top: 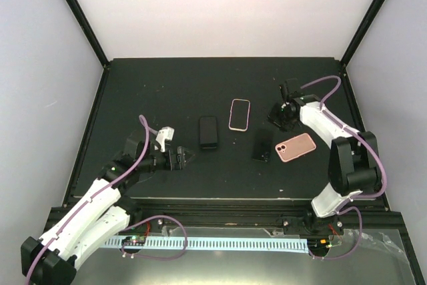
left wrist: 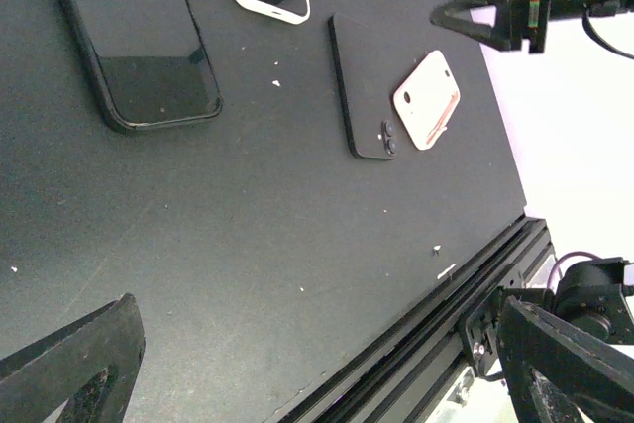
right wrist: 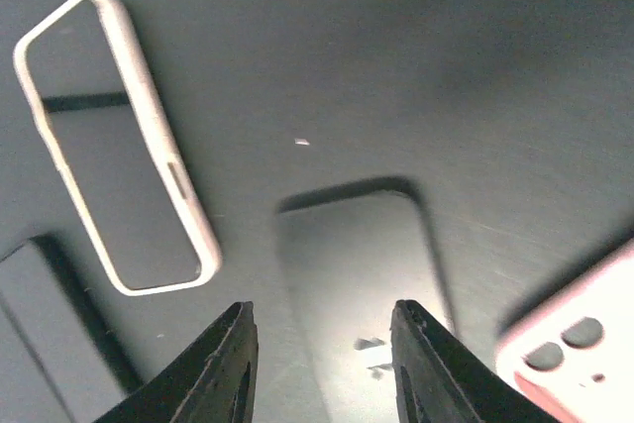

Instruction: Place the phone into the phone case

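Top external view, left to right: left gripper point(top: 185, 158), jaws spread wide, empty; black phone-shaped item point(top: 209, 131); white-rimmed case point(top: 239, 114), empty; black phone point(top: 262, 144), flat, lenses up; right gripper point(top: 280, 117), jaws parted, empty, just beyond the phone; pink case point(top: 295, 147) beside the phone.

Against the matte black, pale-specked table point(top: 167, 91) lie a plain black phone point(top: 262, 145), a glossy black case point(top: 209, 131), a bumper point(top: 239, 114) rimmed in pinkish white and a salmon-pink case point(top: 295, 147), while the white arms point(top: 90, 208) have black joints point(top: 350, 161) and purple cables point(top: 320, 84).
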Action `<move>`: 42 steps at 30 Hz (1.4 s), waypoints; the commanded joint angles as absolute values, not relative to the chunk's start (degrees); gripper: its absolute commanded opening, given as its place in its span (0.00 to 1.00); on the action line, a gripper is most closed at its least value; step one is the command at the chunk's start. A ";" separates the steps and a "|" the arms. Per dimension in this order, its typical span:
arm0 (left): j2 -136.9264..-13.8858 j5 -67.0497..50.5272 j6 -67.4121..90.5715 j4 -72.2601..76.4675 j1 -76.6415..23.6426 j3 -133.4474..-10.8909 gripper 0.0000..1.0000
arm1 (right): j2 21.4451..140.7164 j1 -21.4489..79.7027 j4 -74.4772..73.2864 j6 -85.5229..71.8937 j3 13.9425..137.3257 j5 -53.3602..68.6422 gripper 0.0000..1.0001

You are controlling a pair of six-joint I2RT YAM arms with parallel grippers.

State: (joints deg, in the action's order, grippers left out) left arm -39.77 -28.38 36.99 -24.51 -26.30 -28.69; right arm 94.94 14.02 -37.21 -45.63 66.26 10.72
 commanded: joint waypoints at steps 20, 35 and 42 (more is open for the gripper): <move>-37.57 -29.21 38.37 -24.02 -26.00 -29.88 0.99 | 90.78 9.52 -38.88 -61.35 54.39 -1.66 0.36; -36.91 -27.61 39.17 -24.19 -25.97 -28.74 0.99 | 97.69 8.01 -34.13 -61.21 54.25 0.56 0.18; -37.42 -27.48 39.63 -23.40 -26.00 -28.74 0.99 | 96.49 7.75 -35.59 -60.26 54.59 -1.96 0.01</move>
